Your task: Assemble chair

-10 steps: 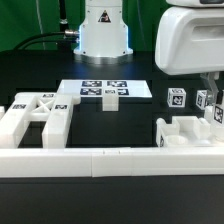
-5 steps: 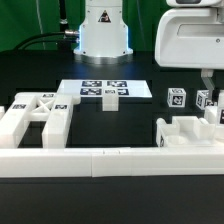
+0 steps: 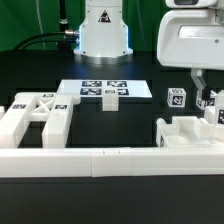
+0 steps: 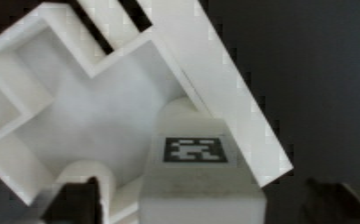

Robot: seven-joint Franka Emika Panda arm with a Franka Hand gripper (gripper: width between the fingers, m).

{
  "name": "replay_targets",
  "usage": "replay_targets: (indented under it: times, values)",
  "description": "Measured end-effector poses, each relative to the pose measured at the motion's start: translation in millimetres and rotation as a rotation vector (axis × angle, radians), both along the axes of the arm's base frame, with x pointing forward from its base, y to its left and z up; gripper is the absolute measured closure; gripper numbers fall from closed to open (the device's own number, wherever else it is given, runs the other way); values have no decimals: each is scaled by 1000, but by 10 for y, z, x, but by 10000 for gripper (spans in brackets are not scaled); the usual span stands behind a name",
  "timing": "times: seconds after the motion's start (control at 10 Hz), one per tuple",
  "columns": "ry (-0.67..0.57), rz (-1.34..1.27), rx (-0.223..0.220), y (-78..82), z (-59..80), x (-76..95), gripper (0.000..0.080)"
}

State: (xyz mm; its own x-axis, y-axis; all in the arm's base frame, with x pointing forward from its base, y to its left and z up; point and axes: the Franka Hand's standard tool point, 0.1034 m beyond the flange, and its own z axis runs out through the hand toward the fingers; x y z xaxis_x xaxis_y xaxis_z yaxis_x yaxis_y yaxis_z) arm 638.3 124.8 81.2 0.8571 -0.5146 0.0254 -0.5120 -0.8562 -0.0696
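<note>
Notably, no brand name or word can be read anywhere; the only printing is the square black-and-white tags. Several lie on the marker board in the middle of the bench. One faces the camera on a tagged block toward the bench's edge on the exterior view's right. Another shows in the wrist view on the tagged post under the arm. A small dark emblem on the robot base at the far edge is too small to make out.

The chair is in loose pieces. The X-braced panel lies toward the near corner on the exterior view's left, just behind the border rail that runs along the near edge. A short post stands at the marker board's near edge. The frame sits just behind the rail toward the near corner on the exterior view's right, with the tagged post at its right side.

The claw hangs over that post, released. In the wrist view its two dark fingers stand wide on either side of the post, a dark gap showing beside it, and they grasp nothing.

Compared with half a second ago, the finger seen in the exterior view has shifted toward that view's left, away from the post, so the claw has spread. The loose parts lie where they were.
</note>
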Motion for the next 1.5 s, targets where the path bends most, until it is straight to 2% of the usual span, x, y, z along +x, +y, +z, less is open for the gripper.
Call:
replay_targets:
  times: [0.4, 0.9, 1.2, 1.4, 1.5]
  values:
    - [-13, 286, -20, -11, -8, -2, 151]
    - [-31, 871, -108, -27, 25, 49, 151]
    - [-37, 1096, -144, -12, 53, 83, 151]
    - [-37, 1130, -146, -24, 52, 85, 151]
    - [-37, 1129, -146, -23, 52, 85, 249]
